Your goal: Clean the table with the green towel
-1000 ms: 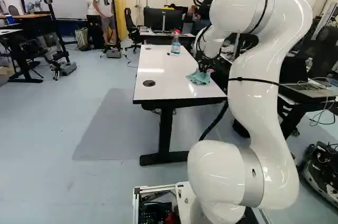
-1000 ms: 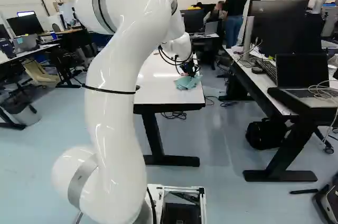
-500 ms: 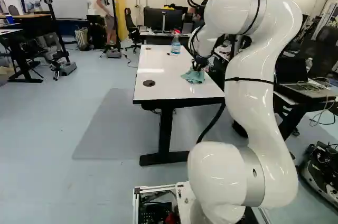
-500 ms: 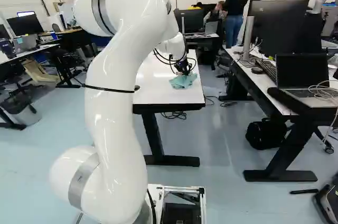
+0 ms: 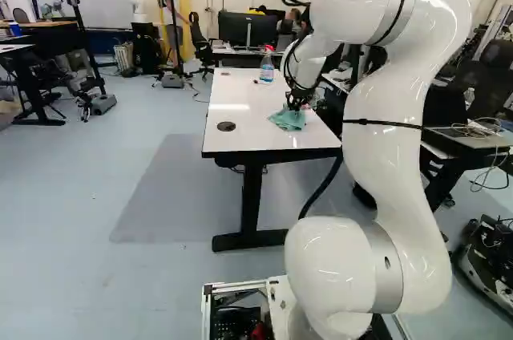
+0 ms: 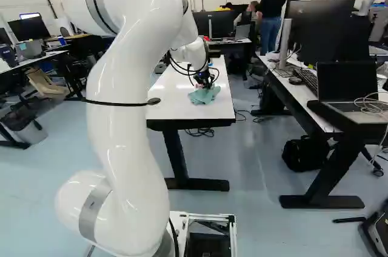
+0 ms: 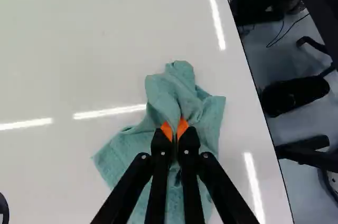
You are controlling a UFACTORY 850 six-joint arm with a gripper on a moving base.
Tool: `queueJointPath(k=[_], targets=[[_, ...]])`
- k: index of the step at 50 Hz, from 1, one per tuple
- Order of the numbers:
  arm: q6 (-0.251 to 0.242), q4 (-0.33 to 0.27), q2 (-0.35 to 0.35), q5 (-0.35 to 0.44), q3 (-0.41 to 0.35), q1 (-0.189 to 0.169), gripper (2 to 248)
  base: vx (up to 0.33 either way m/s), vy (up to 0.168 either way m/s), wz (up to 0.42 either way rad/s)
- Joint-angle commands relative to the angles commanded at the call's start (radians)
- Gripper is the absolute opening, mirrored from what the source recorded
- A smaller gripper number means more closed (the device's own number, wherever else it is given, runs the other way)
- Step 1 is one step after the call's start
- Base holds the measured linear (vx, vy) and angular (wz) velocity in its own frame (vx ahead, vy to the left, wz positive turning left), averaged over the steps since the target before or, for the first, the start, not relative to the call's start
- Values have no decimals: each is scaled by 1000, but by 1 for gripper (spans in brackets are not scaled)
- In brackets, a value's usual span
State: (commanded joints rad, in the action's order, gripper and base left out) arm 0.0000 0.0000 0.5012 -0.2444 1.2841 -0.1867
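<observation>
Since the green towel (image 7: 177, 94) is spread in loose folds on the white counter (image 7: 79, 49), w/ its middle bunched up, the job is judged to be in the wiping stage: cloth picked up & brought to the surface, cleaning prob. under way. How much is wiped can't be told, as no wiped/unwiped boundary is shown; the finish, i.e. a last pass & the towel let go, is left to be done. By the look of it, most of the far part & the side by the round black grommet (image 5: 226, 126) are yet to be covered.

Rel. to the pincer (image 7: 175, 129), the towel is held b/w the orange pads (image 7: 182, 127), which are closed narrow on a pinched fold; cloth is fanned out ahead of, under & to both sides of the tips. It's placed near the counter's long edge, on the side facing the desk w/ the laptop (image 6: 347, 87).

Farther off, the spray bottle (image 5: 266, 67) is stood upright toward the far end, well apart from the cloth. For longer strokes, light, even pressure is called for; the edge should be watched, since a corner might be dragged over, & the bottle could be knocked.
</observation>
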Motion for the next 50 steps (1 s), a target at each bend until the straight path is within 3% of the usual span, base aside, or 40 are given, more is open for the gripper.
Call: queueJointPath(k=[28, 50], targets=[[0, 0, -111, 0, -146, -16, 31, 0, 0, 0], [0, 0, -132, 0, -155, -18, 31, 0, 0, 0]])
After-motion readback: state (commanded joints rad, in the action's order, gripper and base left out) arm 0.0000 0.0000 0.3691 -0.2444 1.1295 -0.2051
